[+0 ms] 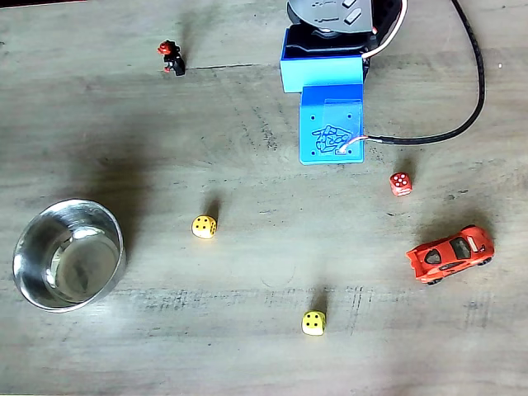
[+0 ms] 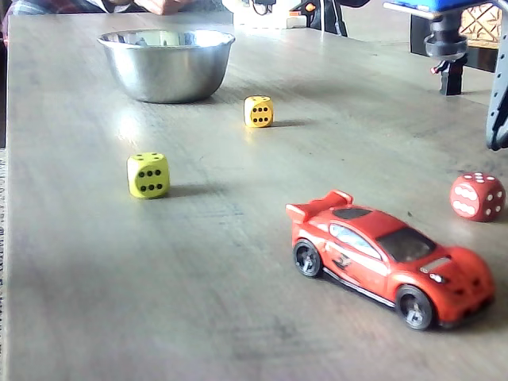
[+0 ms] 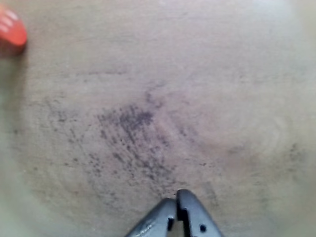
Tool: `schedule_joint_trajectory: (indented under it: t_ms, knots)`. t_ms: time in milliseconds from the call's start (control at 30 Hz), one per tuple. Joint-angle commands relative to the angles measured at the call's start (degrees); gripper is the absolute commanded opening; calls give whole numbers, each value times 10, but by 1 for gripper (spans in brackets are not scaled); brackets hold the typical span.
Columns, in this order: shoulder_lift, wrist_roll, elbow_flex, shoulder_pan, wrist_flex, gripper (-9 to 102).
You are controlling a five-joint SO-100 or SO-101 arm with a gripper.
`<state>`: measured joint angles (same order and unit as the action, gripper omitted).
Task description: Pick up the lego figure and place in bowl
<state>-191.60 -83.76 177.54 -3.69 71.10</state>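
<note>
One lego figure (image 1: 172,58) upright, well apart from bowl (image 1: 33,285), pincer (image 3: 177,196) closed

We note the lego figure (image 1: 172,58) standing alone at the upper left of the counter (image 1: 247,148), well apart from the bowl (image 1: 68,254) at the lower left edge. Two yellow dice (image 1: 205,227) (image 1: 313,322) lie mid-counter. We log a red die (image 1: 401,184) near the red toy car (image 1: 450,253) at right, below the arm's blue base (image 1: 330,107).

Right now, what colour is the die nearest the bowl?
Yellow with black dots: the die right of the bowl, clearest in a fixed view.
</note>
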Motion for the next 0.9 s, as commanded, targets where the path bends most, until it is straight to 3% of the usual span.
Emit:
schedule_joint_trajectory:
  t_ms: [0,200,667,867]
  knots:
    - [-5,-4,15,-2,-7,-1]
    - [-5,-4,-28,-3,-34,-1]
    - [-5,-4,-22,6,-321,-1]
    - [-5,-3,-25,7,-391,-1]
